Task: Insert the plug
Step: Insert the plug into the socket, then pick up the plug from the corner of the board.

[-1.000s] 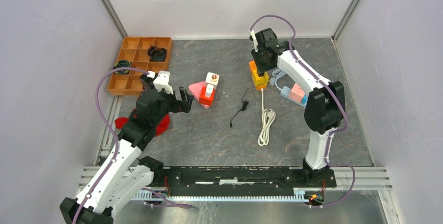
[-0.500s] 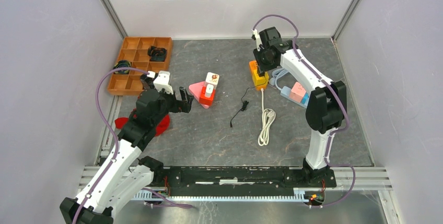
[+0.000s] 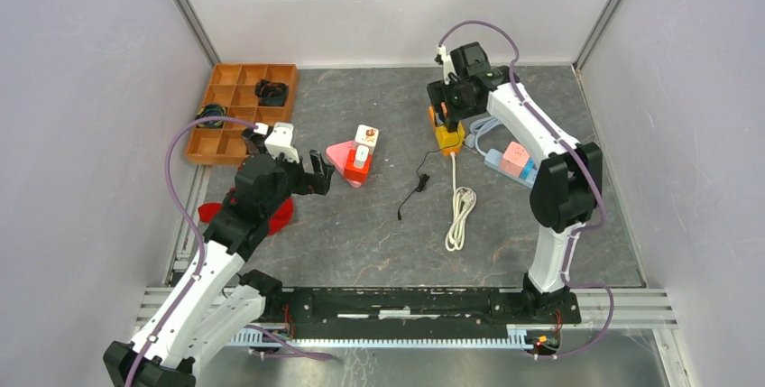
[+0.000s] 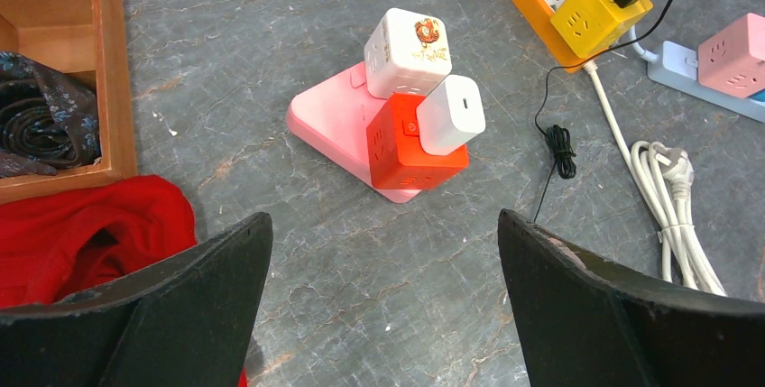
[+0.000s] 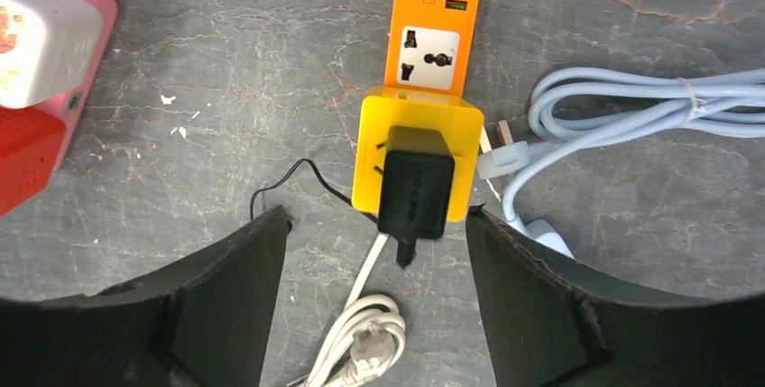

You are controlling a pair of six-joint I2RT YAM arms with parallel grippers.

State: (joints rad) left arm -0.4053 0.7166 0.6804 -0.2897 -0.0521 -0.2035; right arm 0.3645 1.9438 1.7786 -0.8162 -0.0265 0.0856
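The black plug (image 5: 415, 193) stands pushed into the top face of a yellow cube socket (image 5: 465, 152), which sits on the end of an orange power strip (image 5: 433, 4). Its thin black cable (image 3: 417, 184) trails away to the left over the table. Just above the plug my right gripper (image 5: 373, 225) is open, one finger on either side and neither touching it. In the top view that gripper (image 3: 448, 107) leaves most of the yellow cube (image 3: 448, 141) in view. My left gripper (image 4: 383, 225) is open and empty, over the table short of a pink, red and white socket stack (image 4: 415, 134).
A coiled white cord (image 3: 461, 211) lies in front of the yellow cube. A pale blue strip with a pink cube and a blue one and looped blue cable (image 5: 631, 103) lies to its right. A wooden compartment tray (image 3: 236, 98) stands far left, with a red cloth (image 3: 275, 216) under the left arm.
My right gripper has opened and let go of the black plug, which stays in the yellow cube. The left arm has not moved.
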